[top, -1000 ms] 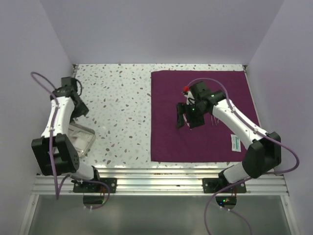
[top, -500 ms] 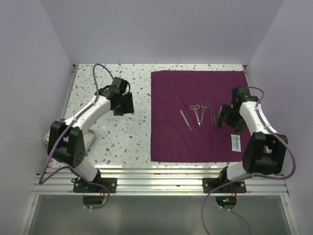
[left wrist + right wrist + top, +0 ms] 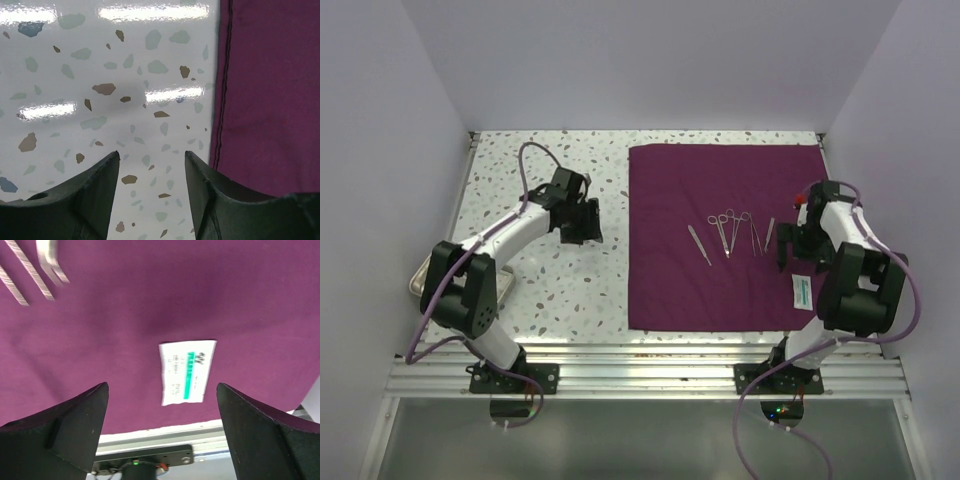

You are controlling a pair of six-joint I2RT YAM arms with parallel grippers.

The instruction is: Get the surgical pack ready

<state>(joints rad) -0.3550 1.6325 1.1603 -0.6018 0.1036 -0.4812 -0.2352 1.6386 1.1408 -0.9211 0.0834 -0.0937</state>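
Surface: speckled terrazzo worktop [image 3: 550, 290], glossy, with light strips reflected in it in the left wrist view. Plain pale walls [image 3: 640, 60] close it in on the left, far and right sides. A ribbed metal rail [image 3: 640, 370] runs along the near edge and carries both arm bases.

The surgical pack [image 3: 670, 280], a dark-purple cloth, lies flat and opened out over the right half of the worktop. It reaches from near the far wall almost to the rail. Its stitched left edge runs straight down the middle of the surface.

On the cloth, right of centre, I see a row of small steel instruments: a slim straight tool [image 3: 698, 244], a pair of ring-handled ones [image 3: 725, 230] and tweezers [image 3: 756, 236], side by side and not overlapping. Nearer the rail, close to the cloth's right corner, lies a white packet with a green stripe [image 3: 801, 291], flat and apart from the steel.

Left end effector [image 3: 582, 225]: spread, holding nothing, over bare worktop just left of the cloth's edge. The left wrist view shows the seam beside the right-hand finger.

Right end effector [image 3: 788, 248]: spread wide and empty, above the cloth between the instruments and the packet. In its wrist view the packet sits in the gap between the fingers.

Far left, a clear tray [image 3: 420, 275] sits by the wall, mostly hidden behind the left arm. Purple cables [image 3: 523, 170] loop off both arms.
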